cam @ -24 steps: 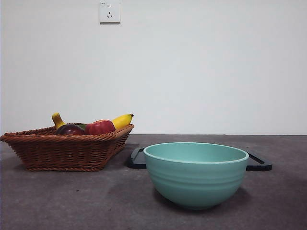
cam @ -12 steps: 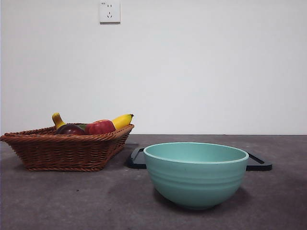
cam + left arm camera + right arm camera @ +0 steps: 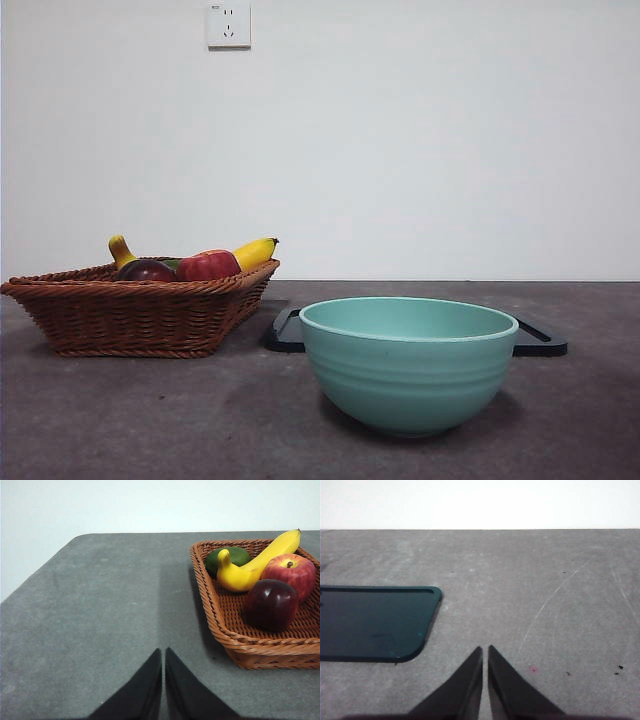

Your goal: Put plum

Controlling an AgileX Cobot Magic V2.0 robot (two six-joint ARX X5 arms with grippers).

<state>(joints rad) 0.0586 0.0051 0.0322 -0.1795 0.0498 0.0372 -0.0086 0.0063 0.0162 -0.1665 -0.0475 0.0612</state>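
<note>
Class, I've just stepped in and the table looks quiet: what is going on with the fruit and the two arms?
Nothing is being handled. The plum lies in the wicker basket beside the apple, a banana and a green fruit. The left gripper hangs with jaws together above bare table beside the basket. The right gripper, also shut, is over bare table near the dark tray. The teal bowl stands in front of that tray.

A grey table [image 3: 150, 420] carries three things directly. A brown wicker basket [image 3: 140, 315] sits on its left side, a mint-green bowl [image 3: 408, 365] stands near and to the right of it, and a flat dark tray [image 3: 540, 340] lies just behind the bowl.
</note>
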